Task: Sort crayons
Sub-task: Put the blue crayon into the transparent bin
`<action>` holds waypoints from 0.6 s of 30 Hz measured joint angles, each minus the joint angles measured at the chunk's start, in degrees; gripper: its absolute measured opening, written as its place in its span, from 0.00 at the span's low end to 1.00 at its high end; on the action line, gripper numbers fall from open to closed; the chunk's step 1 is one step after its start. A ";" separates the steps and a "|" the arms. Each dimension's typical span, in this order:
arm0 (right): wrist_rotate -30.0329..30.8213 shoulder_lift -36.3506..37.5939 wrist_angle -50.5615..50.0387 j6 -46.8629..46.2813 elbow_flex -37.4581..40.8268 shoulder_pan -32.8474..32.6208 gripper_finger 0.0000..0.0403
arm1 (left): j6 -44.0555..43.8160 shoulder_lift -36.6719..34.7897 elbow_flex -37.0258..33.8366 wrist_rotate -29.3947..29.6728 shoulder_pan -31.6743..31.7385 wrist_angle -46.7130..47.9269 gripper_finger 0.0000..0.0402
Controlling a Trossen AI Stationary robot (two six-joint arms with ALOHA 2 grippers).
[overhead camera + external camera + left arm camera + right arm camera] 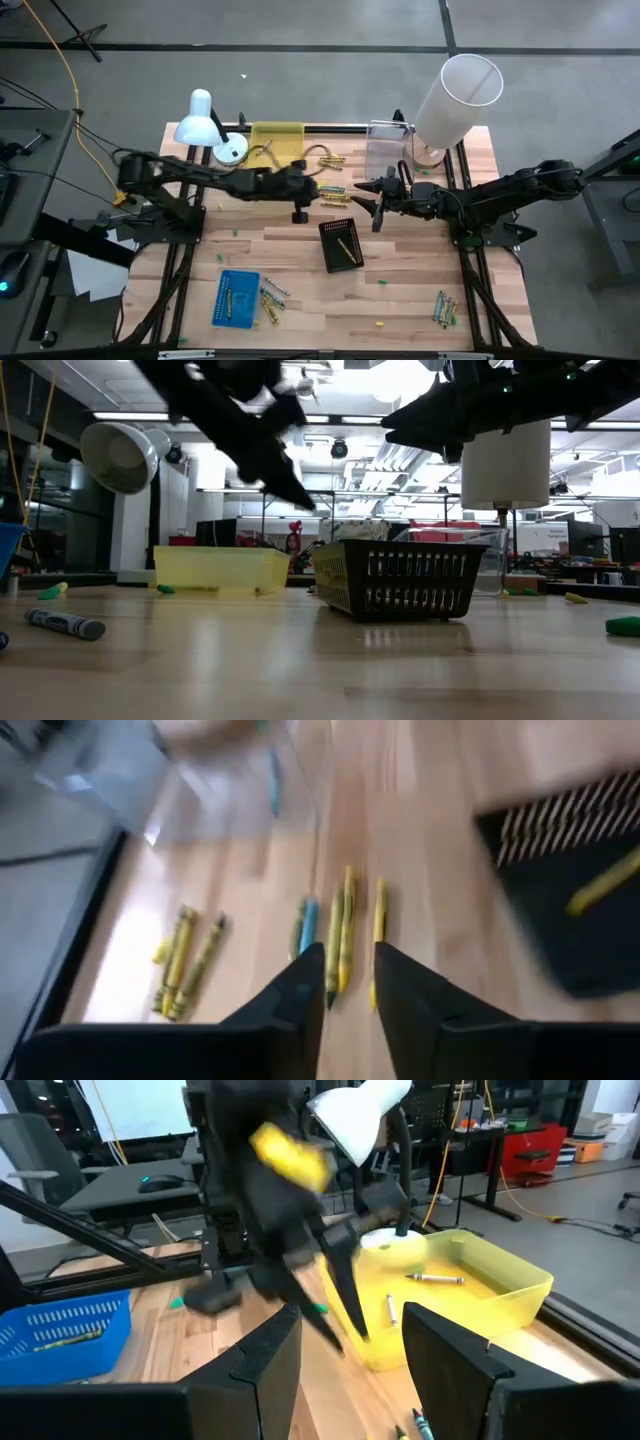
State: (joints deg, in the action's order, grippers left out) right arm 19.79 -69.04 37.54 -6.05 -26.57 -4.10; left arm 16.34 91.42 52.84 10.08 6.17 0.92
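Observation:
Crayons lie loose on the wooden table: a yellow and green group (333, 195) at the middle, more (331, 160) by the yellow tray (277, 143), and others near the front (272, 298) (445, 308). My left gripper (322, 187) hangs open over the middle group, and several yellow crayons (345, 930) and a blue one (308, 923) show past its fingertips (348, 982). Its picture is blurred, and I see no touch. My right gripper (366, 200) is open and level, just right of the left one, with nothing between its fingers (345, 1340).
A black basket (340, 243) holding one yellow crayon stands near the middle, a blue tray (236, 297) at the front left, and a clear bin (388, 148) at the far side. A white desk lamp (205, 125) and a white cylinder (455, 100) stand at the far edge.

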 joint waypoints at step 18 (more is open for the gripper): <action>-0.07 0.02 -2.66 -0.47 0.00 -0.06 0.42 | 7.47 21.07 14.39 -0.92 8.15 12.16 0.32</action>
State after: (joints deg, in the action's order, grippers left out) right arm 19.73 -69.01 34.87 -6.52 -26.57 -4.16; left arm 23.81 112.49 67.22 9.16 14.31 13.09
